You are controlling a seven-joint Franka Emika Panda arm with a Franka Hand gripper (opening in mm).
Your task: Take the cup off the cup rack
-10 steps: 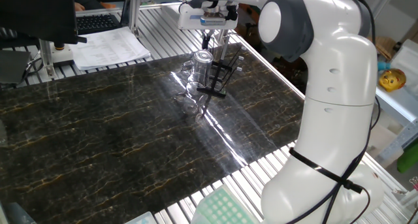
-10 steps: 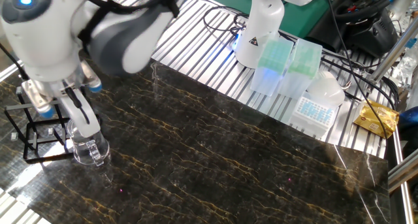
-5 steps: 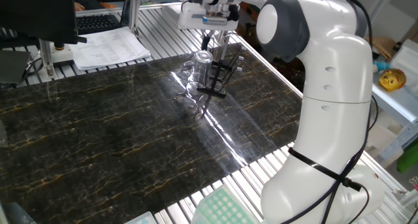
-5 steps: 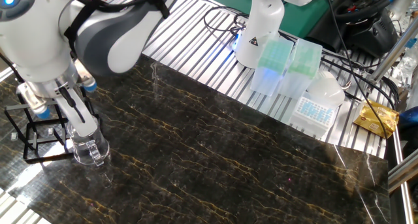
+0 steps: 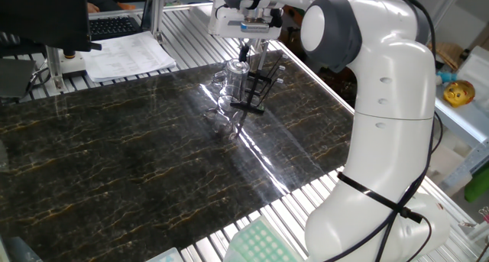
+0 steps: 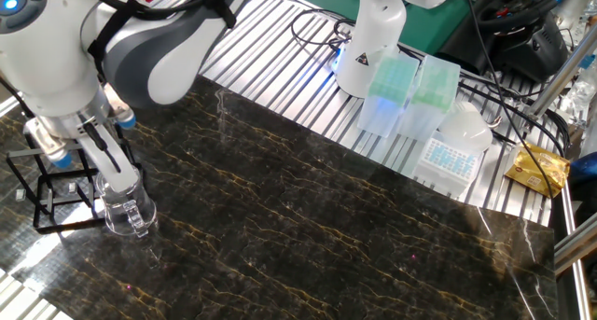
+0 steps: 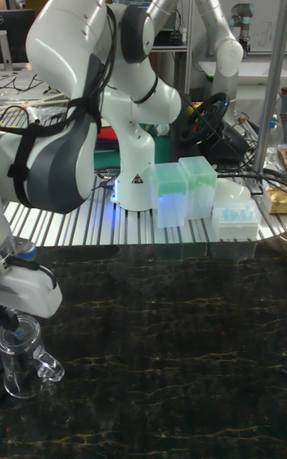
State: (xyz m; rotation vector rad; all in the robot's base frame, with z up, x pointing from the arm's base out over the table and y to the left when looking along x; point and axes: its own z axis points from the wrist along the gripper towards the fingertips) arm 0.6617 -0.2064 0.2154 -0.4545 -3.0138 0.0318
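Note:
The cup (image 6: 126,206), a clear glass mug with its handle to the side, stands upside down on the dark marble table just beside the cup rack (image 6: 42,191), a slim black wire stand. From the opposite side the cup (image 5: 235,77) is left of the cup rack (image 5: 257,86). My gripper (image 6: 104,157) hangs right above the cup's upturned base, closed, with one dark finger reaching down at the base. Seen from the far side, my gripper (image 5: 248,54) points straight down over the cup. In the tall view the cup (image 7: 24,359) sits at the lower left under my gripper (image 7: 6,322).
The marble tabletop (image 6: 326,236) stretches to the right of the cup. Green and clear tip boxes (image 6: 401,91) and a second robot base (image 6: 368,49) stand behind the table. Papers (image 5: 126,57) and a keyboard lie past the far edge.
My gripper has stayed nearly still over the cup, and the arm's elbow has swung. Cup and rack have stayed in place.

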